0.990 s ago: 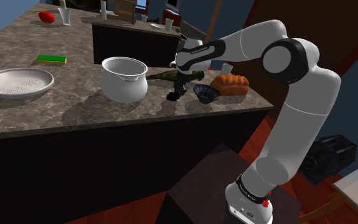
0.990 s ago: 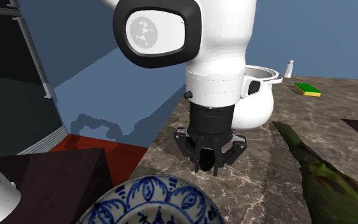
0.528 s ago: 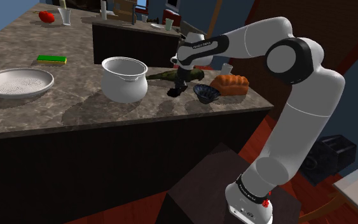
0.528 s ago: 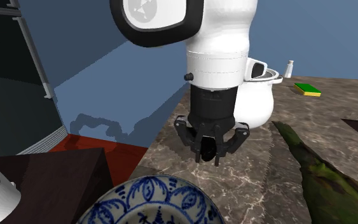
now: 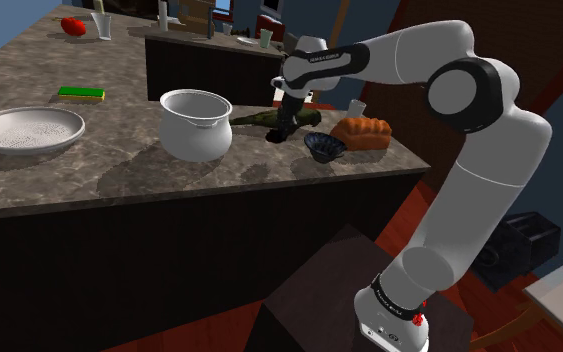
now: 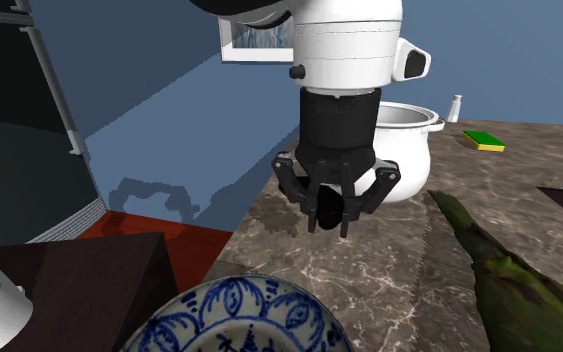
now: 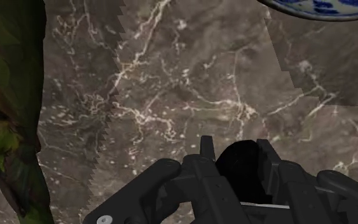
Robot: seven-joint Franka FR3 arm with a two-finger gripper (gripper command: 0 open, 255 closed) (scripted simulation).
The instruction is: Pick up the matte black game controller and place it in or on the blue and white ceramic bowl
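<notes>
Second exterior view, tool point(image 6: 335, 222) clasping black controller point(image 6: 326, 210), above marble counter point(image 6: 399, 285), blue-and-white bowl point(image 6: 241, 318) nearby

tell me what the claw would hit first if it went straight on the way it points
The claw points straight down, shut on the black controller. Under it is bare marbled counter, so that probably comes first; the bowl and green vegetable lie aside.

dim flat render; soft shadows on marble counter point(image 5: 119, 170).
</notes>
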